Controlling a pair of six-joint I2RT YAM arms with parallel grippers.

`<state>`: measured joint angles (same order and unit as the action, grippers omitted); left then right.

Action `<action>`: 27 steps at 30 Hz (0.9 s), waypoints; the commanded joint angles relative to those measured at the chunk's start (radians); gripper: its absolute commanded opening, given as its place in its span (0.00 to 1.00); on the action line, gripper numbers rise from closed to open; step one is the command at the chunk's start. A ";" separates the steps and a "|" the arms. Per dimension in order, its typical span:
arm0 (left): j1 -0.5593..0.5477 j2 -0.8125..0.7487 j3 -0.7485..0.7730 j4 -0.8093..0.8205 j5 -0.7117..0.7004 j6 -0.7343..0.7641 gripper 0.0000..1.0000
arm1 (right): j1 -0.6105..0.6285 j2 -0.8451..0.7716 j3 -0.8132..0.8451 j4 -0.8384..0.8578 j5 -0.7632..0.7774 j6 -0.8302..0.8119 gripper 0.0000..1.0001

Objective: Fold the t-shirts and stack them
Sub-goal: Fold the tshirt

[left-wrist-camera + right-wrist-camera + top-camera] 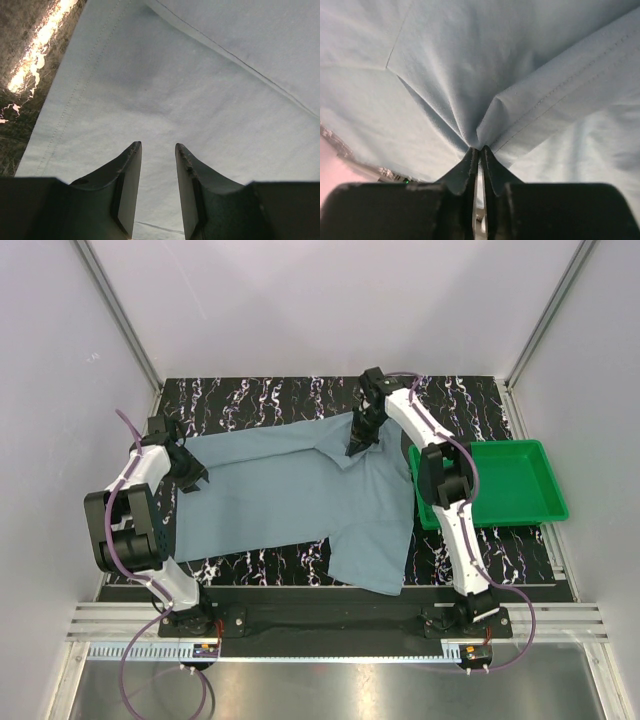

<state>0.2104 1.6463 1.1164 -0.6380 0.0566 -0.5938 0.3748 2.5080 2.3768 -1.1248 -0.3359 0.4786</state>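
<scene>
White walls (330,300) close in a black table (250,400) with a pale marble pattern. On this table lies the t-shirt (290,495), dusty blue-grey, spread out sideways across the middle. Its straight hem is at the left and its collar (340,452) is toward the far right. One short sleeve (375,560) reaches down to the near edge of the table.

At the folded-in far sleeve the right gripper (357,448) comes down from above. In the right wrist view its fingers (465,167) are pressed almost together on a raised fold of the cloth, and creases run out from that pinch. The folded-in sleeve itself is partly covered by this claw from above, so its shape is hard to make out.

At the hem the left gripper (190,472) sits over the edge of the shirt. In the left wrist view its fingers (125,170) stand apart with a clear gap, and flat cloth with a stitched seam shows between and beyond them. I see nothing gripped there, and I cannot tell if the tips touch the cloth.

Just beside the shirt, on the right, stands a green plastic tray (545,475). Its left side is cut off by the right arm (445,480), which crosses in front of it.
</scene>
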 commanded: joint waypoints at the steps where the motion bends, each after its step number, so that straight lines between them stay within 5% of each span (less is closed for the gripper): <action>1: 0.003 -0.003 0.026 0.006 0.002 0.023 0.39 | 0.013 -0.122 -0.079 -0.056 -0.127 0.029 0.13; 3: 0.003 0.012 0.036 0.000 0.003 0.025 0.39 | 0.024 -0.135 -0.123 -0.069 -0.167 0.011 0.30; 6: 0.001 0.017 0.048 -0.005 0.006 0.023 0.39 | 0.021 -0.176 -0.180 -0.073 -0.207 -0.008 0.35; 10: 0.001 0.023 0.075 -0.008 -0.003 0.023 0.39 | -0.028 -0.288 -0.243 0.075 -0.045 0.012 0.41; 14: 0.003 0.053 0.129 -0.012 0.014 0.014 0.39 | -0.141 -0.207 -0.146 0.092 0.070 0.049 0.39; 18: 0.001 0.076 0.166 -0.016 0.031 0.002 0.39 | -0.209 -0.182 -0.214 0.206 -0.005 0.132 0.58; 27: -0.005 0.093 0.152 -0.005 0.071 -0.014 0.39 | -0.247 -0.023 -0.050 0.238 -0.029 0.098 0.48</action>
<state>0.2100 1.7432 1.2499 -0.6586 0.0898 -0.5961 0.1097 2.4454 2.2589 -0.9134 -0.3500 0.5827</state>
